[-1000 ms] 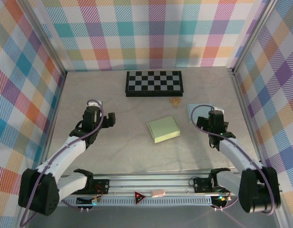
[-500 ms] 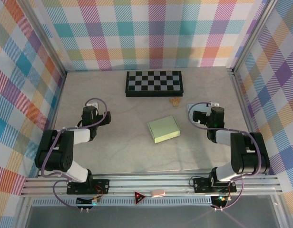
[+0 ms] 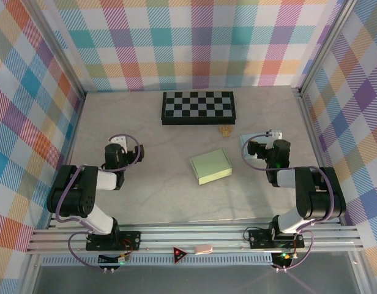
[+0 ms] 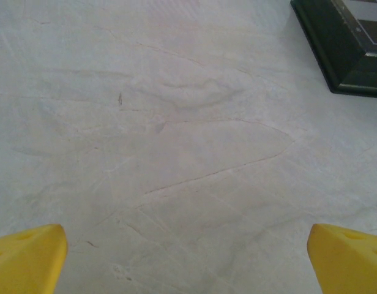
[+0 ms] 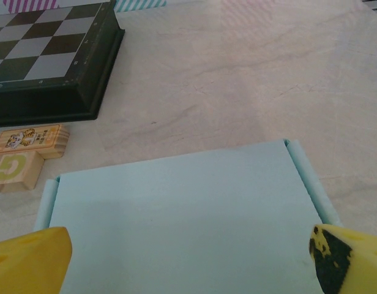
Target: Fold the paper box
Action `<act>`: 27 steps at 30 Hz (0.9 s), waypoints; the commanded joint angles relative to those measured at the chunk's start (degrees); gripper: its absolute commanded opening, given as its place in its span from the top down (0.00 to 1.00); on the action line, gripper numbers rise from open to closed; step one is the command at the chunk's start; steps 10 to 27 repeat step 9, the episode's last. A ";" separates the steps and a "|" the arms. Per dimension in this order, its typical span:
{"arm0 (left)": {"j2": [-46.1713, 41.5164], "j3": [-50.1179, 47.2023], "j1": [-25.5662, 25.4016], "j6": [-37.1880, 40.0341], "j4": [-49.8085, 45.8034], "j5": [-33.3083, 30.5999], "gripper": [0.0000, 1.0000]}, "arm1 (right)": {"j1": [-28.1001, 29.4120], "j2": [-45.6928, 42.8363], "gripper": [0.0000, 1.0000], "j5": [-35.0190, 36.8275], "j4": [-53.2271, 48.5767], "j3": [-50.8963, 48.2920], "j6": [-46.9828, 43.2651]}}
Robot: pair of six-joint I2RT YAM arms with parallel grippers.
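Top external view: one flat, rectangular green paper box [image 3: 211, 166] lies near the table's [image 3: 158, 190] centre. The left gripper [image 3: 118, 143] sits at 9 o'clock from it and the right gripper [image 3: 272, 136] at 2 o'clock. One glossy chessboard [image 3: 199, 107] lies at 12 o'clock. The right wrist view adds detail: the right gripper [image 5: 188, 260] hangs with its yellow fingers [image 5: 32, 260] spread wide and empty. Below it lies one matte pale blue paper box [image 5: 176, 208] with folded side edges. Two wooden blocks [image 5: 30, 138] lie at 10 o'clock, touching each other, one printed with a G. The left wrist view shows the left gripper [image 4: 188, 260] equally wide and empty over bare, marbled tabletop, with the chessboard's corner at 1 o'clock.
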 commanded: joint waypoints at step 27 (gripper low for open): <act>-0.03 0.94 0.63 0.90 2.89 1.12 0.00 | 0.52 0.38 0.01 -2.53 2.52 0.33 -1.69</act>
